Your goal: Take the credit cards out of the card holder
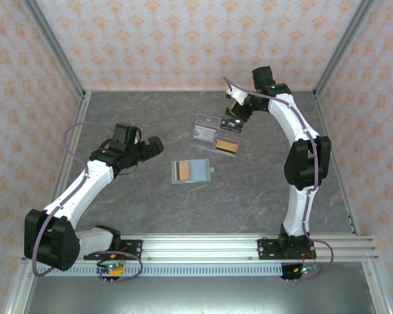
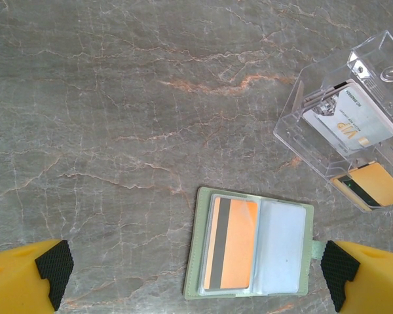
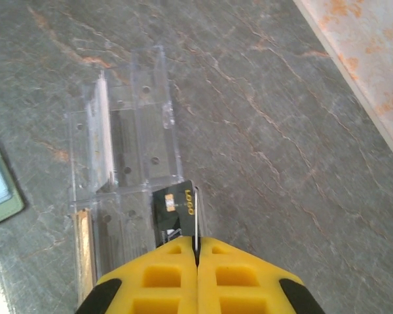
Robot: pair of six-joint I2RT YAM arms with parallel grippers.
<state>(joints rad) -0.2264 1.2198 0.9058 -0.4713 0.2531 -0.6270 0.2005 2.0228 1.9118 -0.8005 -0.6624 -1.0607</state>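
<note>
The sage-green card holder (image 1: 192, 171) (image 2: 252, 245) lies open on the table. An orange credit card (image 2: 232, 243) with a dark stripe sits in its left clear pocket, and the right pocket (image 2: 283, 246) looks pale blue. My left gripper (image 1: 147, 147) (image 2: 198, 281) hovers open just left of the holder, its pads (image 2: 52, 271) wide apart with nothing between them. My right gripper (image 1: 234, 121) (image 3: 197, 247) is shut on a black credit card (image 3: 173, 216), held edge-on over the clear acrylic stand (image 3: 124, 150). A corner of the holder (image 3: 0, 193) shows in the right wrist view.
The clear acrylic stand (image 1: 209, 133) (image 2: 347, 98) stands behind and to the right of the holder. It holds a white VIP card (image 2: 350, 118) and an orange card (image 1: 227, 146) (image 2: 376, 185). Patterned walls with metal frame posts (image 1: 59, 59) enclose the grey marbled table (image 1: 150, 209).
</note>
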